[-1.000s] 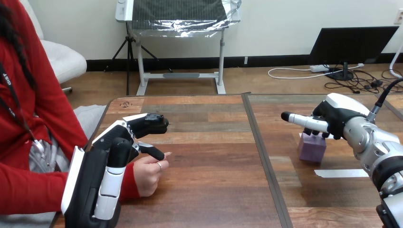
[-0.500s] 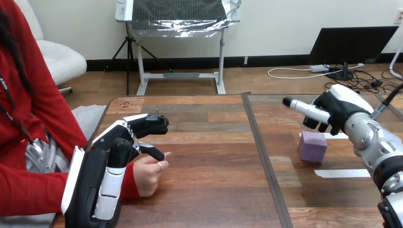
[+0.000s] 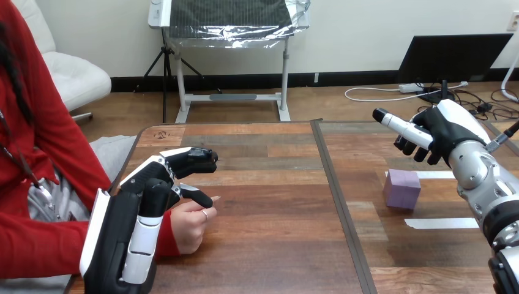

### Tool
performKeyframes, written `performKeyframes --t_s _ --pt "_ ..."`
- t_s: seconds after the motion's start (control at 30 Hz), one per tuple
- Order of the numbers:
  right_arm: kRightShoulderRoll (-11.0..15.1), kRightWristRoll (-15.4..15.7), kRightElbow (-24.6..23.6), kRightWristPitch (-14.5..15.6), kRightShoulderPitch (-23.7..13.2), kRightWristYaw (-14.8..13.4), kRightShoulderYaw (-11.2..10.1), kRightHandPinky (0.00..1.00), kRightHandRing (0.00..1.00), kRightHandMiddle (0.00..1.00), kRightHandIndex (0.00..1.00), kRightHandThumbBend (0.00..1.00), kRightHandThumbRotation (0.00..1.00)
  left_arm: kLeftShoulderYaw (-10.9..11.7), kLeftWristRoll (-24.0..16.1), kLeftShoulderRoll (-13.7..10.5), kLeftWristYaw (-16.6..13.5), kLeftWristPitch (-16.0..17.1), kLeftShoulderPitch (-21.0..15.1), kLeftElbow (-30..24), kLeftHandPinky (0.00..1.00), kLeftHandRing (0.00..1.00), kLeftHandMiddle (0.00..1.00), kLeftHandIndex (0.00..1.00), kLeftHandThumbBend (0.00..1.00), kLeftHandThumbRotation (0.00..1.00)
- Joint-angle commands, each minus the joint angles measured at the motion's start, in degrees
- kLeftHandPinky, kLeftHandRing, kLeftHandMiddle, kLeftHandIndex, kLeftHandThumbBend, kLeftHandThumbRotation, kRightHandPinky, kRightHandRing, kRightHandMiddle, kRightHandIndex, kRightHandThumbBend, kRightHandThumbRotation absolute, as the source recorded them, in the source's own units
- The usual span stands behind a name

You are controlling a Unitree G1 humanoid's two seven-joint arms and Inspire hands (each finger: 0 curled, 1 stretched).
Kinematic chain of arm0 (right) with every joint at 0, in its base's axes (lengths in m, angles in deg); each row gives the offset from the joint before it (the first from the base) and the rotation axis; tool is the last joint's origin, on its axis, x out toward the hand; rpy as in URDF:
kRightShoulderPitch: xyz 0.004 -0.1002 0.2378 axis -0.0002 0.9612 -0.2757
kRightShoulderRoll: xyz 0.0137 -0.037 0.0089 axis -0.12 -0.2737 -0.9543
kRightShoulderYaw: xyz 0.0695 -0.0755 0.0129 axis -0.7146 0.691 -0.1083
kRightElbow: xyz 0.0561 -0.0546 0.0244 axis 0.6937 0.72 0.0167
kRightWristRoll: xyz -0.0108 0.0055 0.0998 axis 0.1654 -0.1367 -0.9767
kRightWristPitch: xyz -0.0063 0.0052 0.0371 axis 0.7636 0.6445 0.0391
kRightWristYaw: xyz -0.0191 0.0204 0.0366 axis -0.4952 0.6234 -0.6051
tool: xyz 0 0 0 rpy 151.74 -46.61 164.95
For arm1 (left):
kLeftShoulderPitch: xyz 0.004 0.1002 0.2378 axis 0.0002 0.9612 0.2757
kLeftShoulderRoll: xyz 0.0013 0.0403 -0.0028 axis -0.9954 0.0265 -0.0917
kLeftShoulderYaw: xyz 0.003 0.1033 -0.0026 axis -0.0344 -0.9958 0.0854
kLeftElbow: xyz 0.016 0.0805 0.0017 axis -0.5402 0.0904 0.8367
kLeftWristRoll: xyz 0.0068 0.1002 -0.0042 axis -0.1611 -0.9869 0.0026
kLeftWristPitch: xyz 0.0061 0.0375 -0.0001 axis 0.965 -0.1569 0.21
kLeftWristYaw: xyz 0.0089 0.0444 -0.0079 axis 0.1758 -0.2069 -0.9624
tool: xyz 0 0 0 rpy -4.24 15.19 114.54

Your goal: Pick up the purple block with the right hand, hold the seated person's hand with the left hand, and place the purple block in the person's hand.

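My right robot hand (image 3: pixel 437 131), curled and empty, hovers clear of the purple block (image 3: pixel 402 188); my left robot hand (image 3: pixel 147 202) hangs open over the person's hand (image 3: pixel 188 225).

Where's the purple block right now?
Head view, right side: the purple cube block sits on the wooden table near white tape strips, below the right hand, untouched.

Left hand (image 3: pixel 144 208) is cut off by the bottom edge and hides the wrist and part of the person's hand (image 3: pixel 190 225); contact between them unclear. Right arm (image 3: pixel 489 190) runs off the right edge.
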Motion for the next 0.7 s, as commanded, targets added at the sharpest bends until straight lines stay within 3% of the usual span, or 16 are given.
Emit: performKeyframes --t_s 0.0,0.17,0.47,0.67 --pt "0.05 -2.15 -2.16 -1.52 -4.55 -2.74 -2.56 0.25 0.29 0.36 0.37 0.75 1.00 0.03 1.16 1.14 0.12 0.23 -2.18 -0.60 0.47 0.71 0.71 0.64 0.63 1.00" --pt "0.14 -2.12 -2.17 -1.48 -4.90 -2.46 -2.43 0.26 0.30 0.37 0.38 0.73 1.00 -0.04 1.05 1.25 0.02 0.13 -2.02 -0.75 0.48 0.72 0.71 0.65 0.63 1.00" --pt "0.63 -0.47 -1.91 -1.02 -5.10 1.25 -0.84 0.47 0.51 0.54 0.55 0.70 1.00 -0.07 0.80 1.37 -0.04 0.47 -2.13 -0.45 0.49 0.72 0.71 0.65 0.62 1.00" --pt "0.91 0.88 -1.73 -0.84 -4.76 4.26 0.11 0.58 0.63 0.65 0.65 0.75 1.00 -0.06 0.26 1.59 -0.41 0.43 -2.07 -0.55 0.49 0.72 0.71 0.65 0.62 1.00"
